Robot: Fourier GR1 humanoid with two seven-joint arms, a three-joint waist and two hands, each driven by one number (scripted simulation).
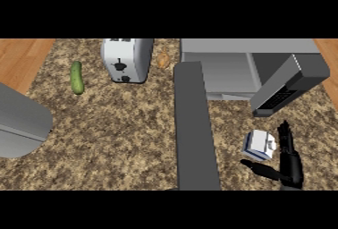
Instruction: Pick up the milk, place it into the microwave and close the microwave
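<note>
Milk (pixel 259 145) stands on the table (pixel 119 134) just left of your right hand (pixel 290 163), between its straight fingers (pixel 285 134) and thumb (pixel 260 170); that hand is released, microwave door (pixel 287 87) open beyond.

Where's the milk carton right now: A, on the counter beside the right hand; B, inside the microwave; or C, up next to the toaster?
A: the milk carton sits on the counter just left of the right hand, in front of the open microwave.

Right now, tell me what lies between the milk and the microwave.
Head view: only bare counter between milk and microwave; its open door flanks the stretch's left.
</note>
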